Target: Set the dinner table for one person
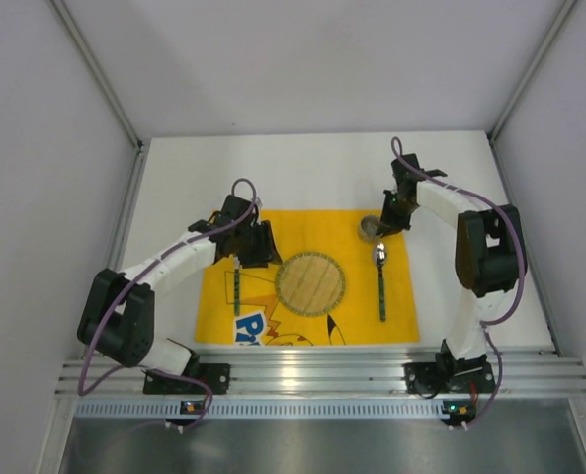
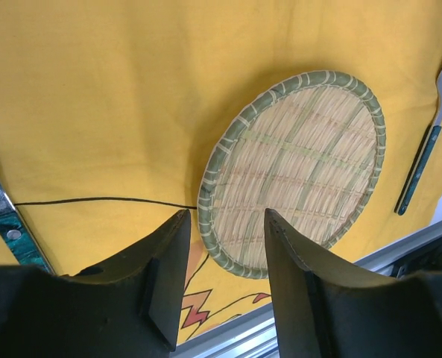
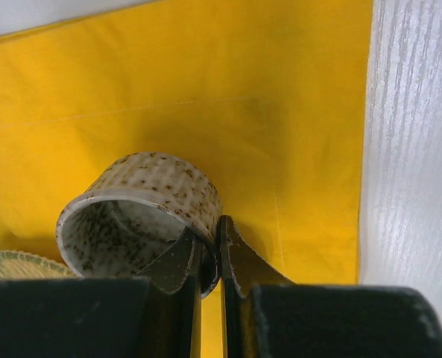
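Dinner table (image 1: 451, 168): white top, walled in grey, ribbed rail (image 1: 322, 380) along the near edge. Centre of it covered by a yellow printed mat (image 1: 312, 229).

On the mat, middle: round woven plate (image 1: 310, 284), lying flat. Left of it a fork (image 1: 236, 286), right of it a spoon (image 1: 380, 281). Both green-handled, long axes near to far, handles toward the rail, each just beside the plate but apart from it.

Far right corner of the mat, just beyond the spoon's bowl: speckled ceramic cup (image 3: 142, 201). Pinched at the rim by the right gripper (image 3: 217, 231), one finger inside the wall, one outside, jaws narrow with only the wall between them. Mouth of the cup turned toward the wrist camera; looks tilted, not certain.

Key relation, as a judgement: cup already in the right arm's grasp and over its likely spot, far of the spoon. Remaining move probably straight down and release, little sideways travel. Left arm well apart from the cup, on the other side of the plate.

Left gripper (image 2: 224, 224): part open, holding nothing, hovering over the mat's left half by the fork, fingers aimed at the plate's edge.

Hard to make out: cup's base hidden behind the fingers, so resting or lifted cannot be told. Fork's head covered by the left gripper from above. Mat's print cut off by the plate.
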Robot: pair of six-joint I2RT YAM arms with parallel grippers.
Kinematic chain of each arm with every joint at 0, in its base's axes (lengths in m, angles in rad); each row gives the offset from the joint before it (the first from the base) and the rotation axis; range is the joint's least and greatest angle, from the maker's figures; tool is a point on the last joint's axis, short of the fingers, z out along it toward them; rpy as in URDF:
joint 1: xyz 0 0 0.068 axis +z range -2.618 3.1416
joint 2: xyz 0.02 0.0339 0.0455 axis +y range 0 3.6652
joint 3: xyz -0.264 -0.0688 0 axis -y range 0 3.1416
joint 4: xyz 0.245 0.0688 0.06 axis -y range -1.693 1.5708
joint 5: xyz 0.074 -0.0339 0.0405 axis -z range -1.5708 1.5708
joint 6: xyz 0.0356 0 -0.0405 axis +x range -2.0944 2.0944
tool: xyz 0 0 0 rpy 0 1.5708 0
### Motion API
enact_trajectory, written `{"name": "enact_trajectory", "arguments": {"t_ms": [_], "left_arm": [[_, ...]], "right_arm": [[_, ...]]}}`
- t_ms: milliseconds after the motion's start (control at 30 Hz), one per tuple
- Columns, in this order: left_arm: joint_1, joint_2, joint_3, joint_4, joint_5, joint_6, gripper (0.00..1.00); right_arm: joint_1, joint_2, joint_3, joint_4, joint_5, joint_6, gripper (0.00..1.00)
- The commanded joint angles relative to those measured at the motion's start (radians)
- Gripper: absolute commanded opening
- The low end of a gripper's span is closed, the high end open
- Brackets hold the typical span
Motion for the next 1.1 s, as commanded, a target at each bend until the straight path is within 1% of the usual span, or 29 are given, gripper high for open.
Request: {"name": "enact_trajectory", "arguments": {"t_ms": [0,67,200,267,300,433,533,567,600,667,700,733,767,800,833,867,933,967,1000,1033,1067], "left_arm": [[-0.005,-0.066,-0.013,-0.024,-0.040,-0.005,0.49],[-0.005,-0.086,-0.011,-0.035,-0.052,-0.004,0.49],[-0.005,-0.112,0.009,-0.062,-0.089,0.007,0.49],[-0.005,-0.116,0.029,-0.076,-0.107,0.018,0.50],[-0.005,-0.112,0.038,-0.082,-0.109,0.022,0.50],[-0.005,-0.088,0.093,-0.122,-0.130,0.054,0.51],[-0.003,-0.076,0.165,-0.182,-0.196,0.102,0.51],[-0.003,-0.071,0.216,-0.200,-0.218,0.129,0.51],[-0.003,-0.073,0.242,-0.216,-0.285,0.142,0.51],[-0.003,-0.080,0.323,-0.262,-0.351,0.172,0.51],[-0.003,-0.089,0.343,-0.266,-0.432,0.185,0.52],[-0.003,-0.103,0.359,-0.256,-0.475,0.197,0.52],[-0.003,-0.147,0.366,-0.236,-0.527,0.232,0.52],[-0.003,-0.180,0.350,-0.192,-0.593,0.266,0.51],[-0.003,-0.218,0.277,-0.074,-0.616,0.304,0.51],[-0.003,-0.305,0.221,0.024,-0.624,0.384,0.51],[-0.005,-0.394,0.083,0.202,-0.597,0.494,0.49],[-0.005,-0.474,-0.072,0.400,-0.582,0.621,0.48],[-0.005,-0.509,-0.151,0.495,-0.586,0.657,0.48],[-0.003,-0.540,-0.231,0.604,-0.635,0.680,0.54],[-0.003,-0.588,-0.376,0.764,-0.679,0.699,0.57]], "right_arm": [[0.021,0.010,0.048,0.020,0.021,-0.005,0.02],[0.024,0.013,0.047,0.014,0.036,-0.007,0.06],[0.035,0.004,0.048,0.014,0.045,-0.018,0.26],[0.037,-0.004,0.055,0.011,0.044,-0.022,0.27],[0.037,-0.009,0.056,0.011,0.039,-0.024,0.30],[0.038,-0.044,0.070,0.013,0.036,-0.031,0.32],[0.038,-0.096,0.096,0.002,0.030,-0.034,0.33],[0.038,-0.134,0.111,-0.006,0.026,-0.036,0.33],[0.040,-0.159,0.119,-0.009,0.016,-0.036,0.33],[0.046,-0.248,0.128,-0.015,0.004,-0.047,0.32],[0.052,-0.284,0.127,-0.015,-0.014,-0.056,0.32],[0.058,-0.321,0.124,-0.014,-0.027,-0.077,0.32],[0.064,-0.416,0.101,-0.004,-0.039,-0.090,0.32],[0.084,-0.471,0.079,0.011,-0.051,-0.103,0.32],[0.096,-0.598,0.015,0.031,-0.056,-0.125,0.33],[0.107,-0.666,-0.026,0.087,-0.051,-0.131,0.37],[0.130,-0.798,-0.121,0.140,-0.021,-0.116,0.62],[0.133,-0.911,-0.219,0.182,-0.001,-0.098,0.79],[0.133,-0.962,-0.273,0.209,0.030,-0.081,0.98],[0.135,-1.011,-0.325,0.230,0.038,-0.050,1.00],[0.133,-1.101,-0.429,0.273,0.048,-0.036,1.00]]}}
